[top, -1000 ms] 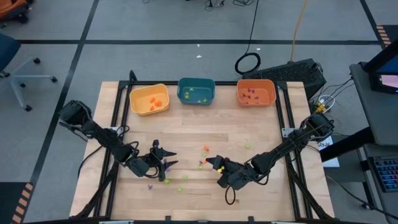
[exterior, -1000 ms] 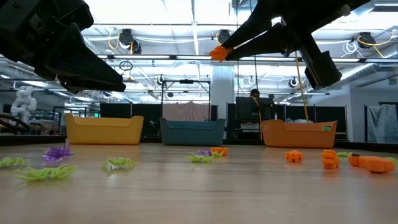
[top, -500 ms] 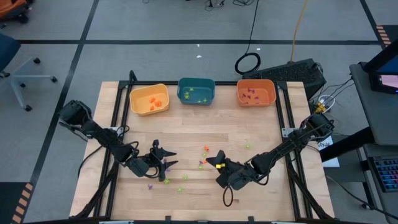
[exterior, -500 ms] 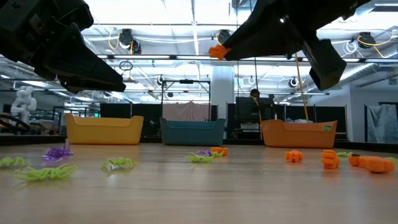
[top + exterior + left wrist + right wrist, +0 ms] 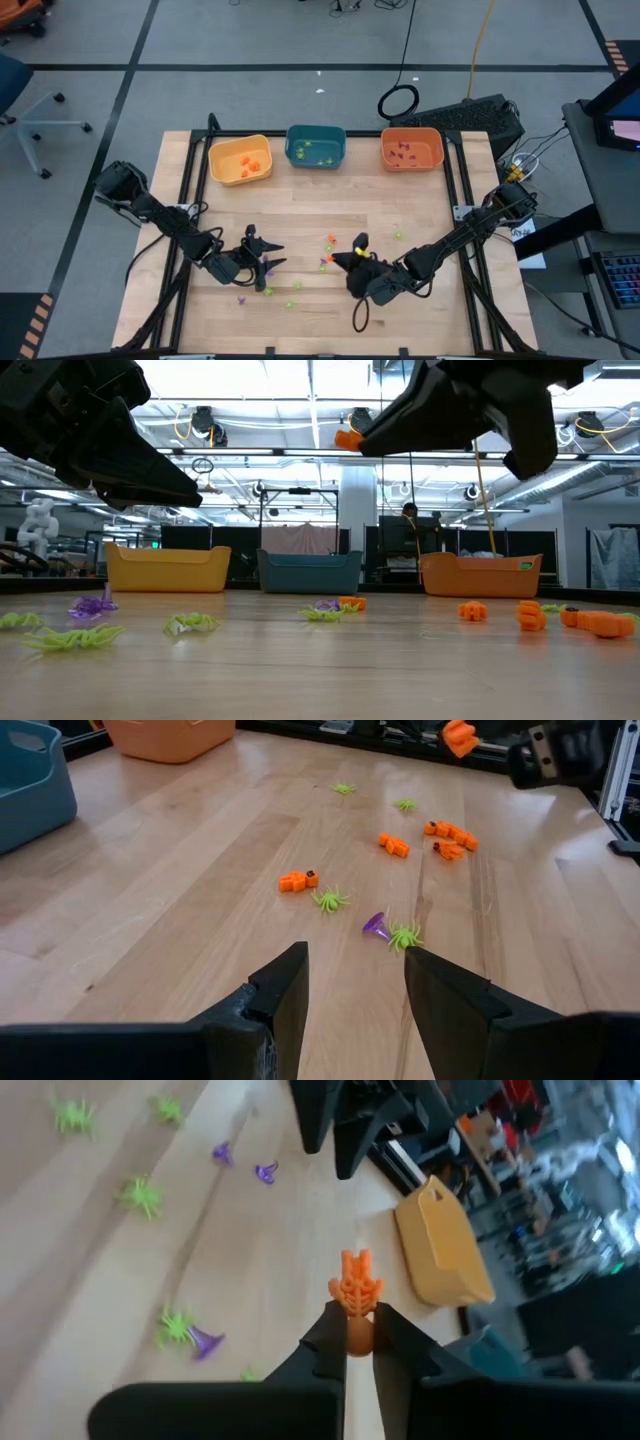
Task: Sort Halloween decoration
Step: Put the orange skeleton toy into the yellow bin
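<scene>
1. High view: the wooden bench (image 5: 300, 215) carries three bins along its far edge: a yellow bin (image 5: 240, 159) holding orange trinkets, a teal bin (image 5: 316, 146) holding light-green ones and an orange bin (image 5: 411, 149) holding purple ones. The left gripper (image 5: 262, 258) hangs over the bench's near left part; the right gripper (image 5: 357, 244) is near the middle, with a small orange trinket (image 5: 360, 242) at its tip. Loose trinkets (image 5: 329, 240) lie scattered between and around the two.
2. Low view: the right gripper's jaws are pinched shut on the orange trinket, raised well above the bench. Green spiders (image 5: 190, 624), a purple piece (image 5: 93, 604) and orange pieces (image 5: 530, 615) lie on the wood.
3. Left wrist view: the left jaws stand partly open and hold nothing, above a purple cone-shaped piece (image 5: 376, 926) and a green spider (image 5: 404, 934).
4. Right wrist view: the orange trinket sticks up from the closed jaws.
5. No writing or label can be read in any view.
</scene>
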You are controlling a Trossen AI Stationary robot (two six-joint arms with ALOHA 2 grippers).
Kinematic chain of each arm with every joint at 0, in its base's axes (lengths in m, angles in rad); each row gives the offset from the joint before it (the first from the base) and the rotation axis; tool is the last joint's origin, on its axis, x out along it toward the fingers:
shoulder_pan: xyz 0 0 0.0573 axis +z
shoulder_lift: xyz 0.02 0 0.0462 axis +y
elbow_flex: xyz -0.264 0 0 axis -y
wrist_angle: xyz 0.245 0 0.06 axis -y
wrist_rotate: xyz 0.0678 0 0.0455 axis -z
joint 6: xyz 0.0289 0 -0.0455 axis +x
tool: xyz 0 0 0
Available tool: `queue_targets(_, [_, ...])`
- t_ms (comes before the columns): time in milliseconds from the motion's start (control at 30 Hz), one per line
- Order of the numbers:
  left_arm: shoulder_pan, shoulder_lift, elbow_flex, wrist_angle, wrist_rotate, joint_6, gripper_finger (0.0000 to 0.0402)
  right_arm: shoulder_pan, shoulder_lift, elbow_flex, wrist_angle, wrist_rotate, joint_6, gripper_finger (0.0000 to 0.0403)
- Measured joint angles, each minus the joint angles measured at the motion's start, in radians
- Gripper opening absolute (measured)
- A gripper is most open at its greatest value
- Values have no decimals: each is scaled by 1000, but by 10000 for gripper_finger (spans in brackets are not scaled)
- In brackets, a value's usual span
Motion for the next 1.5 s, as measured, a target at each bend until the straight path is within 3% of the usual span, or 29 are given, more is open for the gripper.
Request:
queue_targets(267, [0, 0, 0, 0, 0, -2, 166, -1, 0, 0, 23, 0, 291, 9])
queue_targets(767, [0, 0, 0, 0, 0, -4, 166, -2, 0, 0, 106, 0, 669, 9])
queue_targets(1233, [0, 0, 0, 2, 0, -5, 166, -2, 0, 0, 111, 0, 934, 9])
queue_targets(1500, [0, 0, 0, 19, 0, 2, 166, -2, 0, 0, 111, 0, 950, 9])
